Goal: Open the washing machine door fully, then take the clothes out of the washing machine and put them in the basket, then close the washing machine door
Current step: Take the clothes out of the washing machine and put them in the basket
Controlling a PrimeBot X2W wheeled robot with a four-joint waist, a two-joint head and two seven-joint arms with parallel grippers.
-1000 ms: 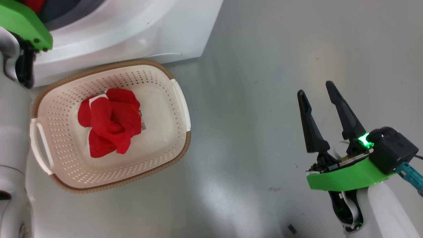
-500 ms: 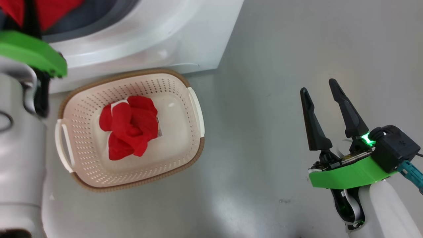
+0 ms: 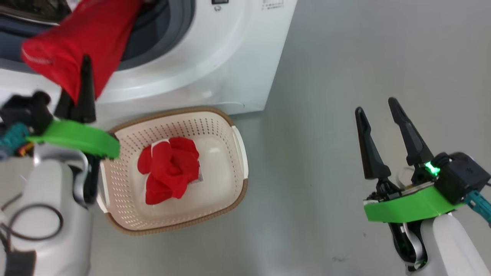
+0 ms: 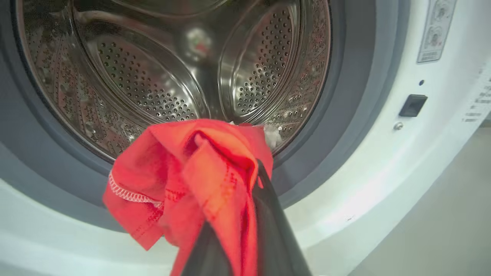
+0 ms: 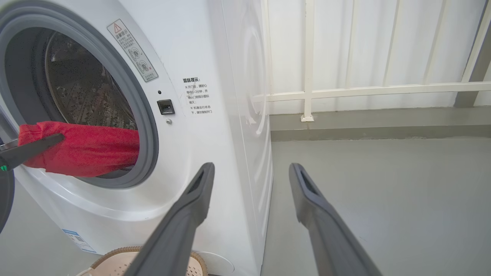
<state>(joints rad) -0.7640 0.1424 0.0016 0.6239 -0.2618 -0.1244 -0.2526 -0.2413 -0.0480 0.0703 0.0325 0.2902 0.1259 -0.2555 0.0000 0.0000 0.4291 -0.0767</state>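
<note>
My left gripper (image 3: 85, 65) is shut on a red piece of the clothes (image 3: 76, 46), which stretches from the mouth of the white washing machine (image 3: 215, 57) out over its front. In the left wrist view the red cloth (image 4: 184, 176) bunches around my shut fingers (image 4: 264, 199) before the steel drum (image 4: 153, 76), and a scrap of white (image 4: 271, 135) shows behind it. Another red piece (image 3: 168, 170) lies in the cream basket (image 3: 230, 180) on the floor below the machine. My right gripper (image 3: 378, 105) stands open and empty, far right of the basket. The open door's edge shows at the far left of the right wrist view.
Bare grey floor (image 3: 326, 76) stretches between the basket and my right arm. A white railing (image 5: 364, 90) and a low kerb run behind the machine's right side. The basket's rim (image 5: 115, 258) sits close against the machine's foot.
The head camera has shifted, so the basket sits further right and lower. My left gripper has drawn back from the drum with the red cloth in it. The right gripper stays open.
</note>
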